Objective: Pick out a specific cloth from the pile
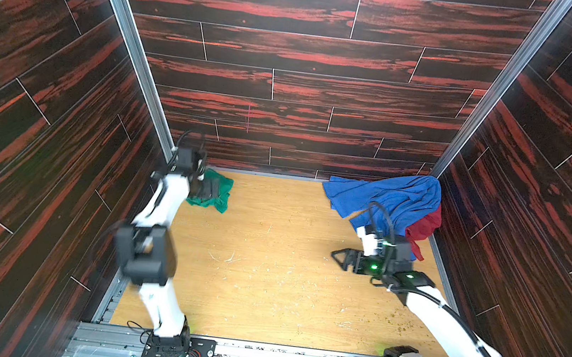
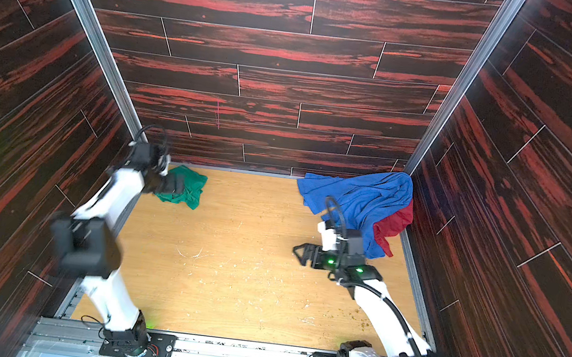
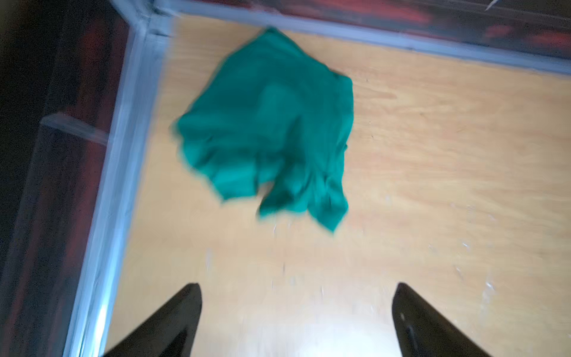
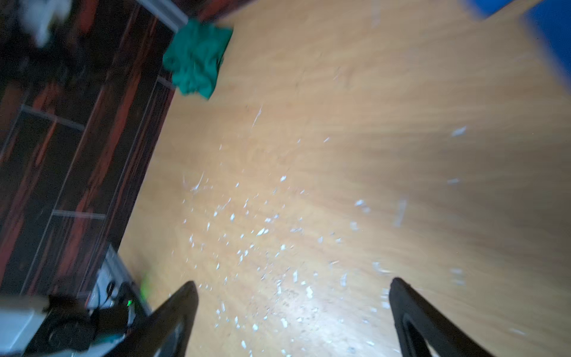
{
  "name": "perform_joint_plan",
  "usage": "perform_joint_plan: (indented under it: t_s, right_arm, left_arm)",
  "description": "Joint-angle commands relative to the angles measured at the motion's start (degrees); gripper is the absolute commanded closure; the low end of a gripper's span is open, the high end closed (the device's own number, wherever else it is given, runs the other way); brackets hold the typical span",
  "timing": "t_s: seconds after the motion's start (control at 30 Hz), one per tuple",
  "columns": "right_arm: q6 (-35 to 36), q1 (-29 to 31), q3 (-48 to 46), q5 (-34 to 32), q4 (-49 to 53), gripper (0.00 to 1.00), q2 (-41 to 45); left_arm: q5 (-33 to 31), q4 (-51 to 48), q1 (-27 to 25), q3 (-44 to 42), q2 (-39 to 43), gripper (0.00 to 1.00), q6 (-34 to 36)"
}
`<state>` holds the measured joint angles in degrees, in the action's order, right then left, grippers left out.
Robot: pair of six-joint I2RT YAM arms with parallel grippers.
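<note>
The green cloth [image 1: 219,193] [image 2: 191,187] lies crumpled on the wooden floor in the far left corner, well apart from the pile. My left gripper [image 1: 206,189] [image 2: 171,187] hovers over its left part. In the left wrist view the left gripper [image 3: 298,286] is open with only bare wood between its fingers, and the cloth [image 3: 272,129] lies beyond them, untouched. The pile fills the far right corner: a large blue cloth [image 1: 393,200] [image 2: 364,196] over a dark red cloth [image 1: 426,224] [image 2: 397,222]. My right gripper [image 1: 337,258] [image 2: 299,253] [image 4: 293,282] is open and empty, just in front of the pile.
Dark red-streaked walls with metal corner posts [image 1: 134,46] enclose the wooden floor [image 1: 267,258] on three sides. White flecks and scratches speckle the floor [image 4: 262,231]. Both arm bases sit on the metal rail [image 1: 255,353] at the near edge.
</note>
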<state>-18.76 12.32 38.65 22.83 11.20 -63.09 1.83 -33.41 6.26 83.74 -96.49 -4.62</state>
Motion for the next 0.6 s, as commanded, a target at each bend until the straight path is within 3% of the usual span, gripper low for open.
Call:
perform_joint_plan:
  t_s: [0.0,0.03,0.17,0.3,0.4,0.5,0.57]
  right_arm:
    - [1.7,-6.3,2.2,-1.0,3.3,0.03,2.0]
    - [0.9,-8.4,2.1,-2.1,3.0,0.03,2.8]
    - [-3.2,-13.0,-2.6,-20.3,-2.5,0.02,10.5]
    - [0.1,-13.1,-17.3,-31.9,-24.3,0.01,18.0]
    - [7.1,-13.1,-23.2,-35.8,-37.4,0.01,14.6]
    - [9.1,-13.1,-23.8,-36.9,-42.7,0.01,6.6]
    - [9.6,-13.0,-27.2,-36.6,-53.2,0.01,1.5]
  left_arm:
    - [-6.4,13.3,-0.9,-14.1,18.3,0.01,-7.2]
    - [-8.4,16.2,-1.1,-19.1,22.5,0.01,-8.2]
    - [-16.5,31.3,-2.2,-43.4,36.5,0.01,-11.6]
    - [-24.2,48.4,-3.6,-60.7,40.5,0.01,-9.0]
    - [-27.1,55.0,-3.6,-63.7,36.2,0.01,-8.3]
    - [-24.6,60.0,-3.6,-62.5,27.9,0.01,-7.5]
    - [-23.4,67.3,-3.6,-61.8,22.4,0.01,-6.4]
